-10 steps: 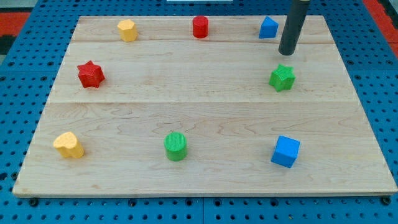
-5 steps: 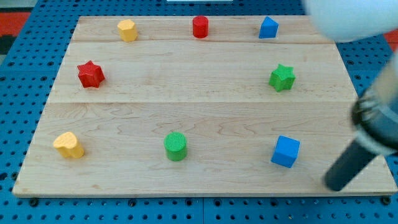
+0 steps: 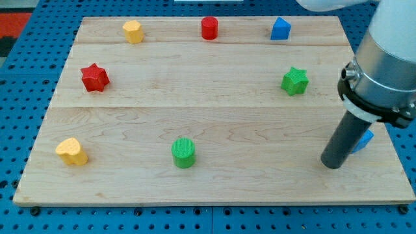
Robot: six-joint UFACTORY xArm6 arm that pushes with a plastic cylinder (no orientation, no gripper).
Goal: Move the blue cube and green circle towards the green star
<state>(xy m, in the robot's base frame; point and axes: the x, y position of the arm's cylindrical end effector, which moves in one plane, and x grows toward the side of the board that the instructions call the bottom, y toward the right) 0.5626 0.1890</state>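
The green star (image 3: 295,81) sits at the board's right, above the middle. The green circle (image 3: 184,153) sits near the view's bottom, left of centre. The blue cube (image 3: 364,140) is at the lower right, mostly hidden behind my rod; only a blue corner shows. My tip (image 3: 331,166) rests on the board at the lower right, just left of and below the cube's visible part, and well below the green star. The arm's grey body fills the upper right.
A yellow block (image 3: 132,31), a red cylinder (image 3: 209,28) and a blue block (image 3: 280,29) line the board's top edge. A red star (image 3: 95,77) sits at the left and a yellow heart (image 3: 71,151) at the lower left. The wooden board (image 3: 195,104) lies on a blue pegboard.
My tip swung from above the green star down to the board's lower right corner, then a little up and left. The blue cube now shows farther right and slightly higher, behind the rod.
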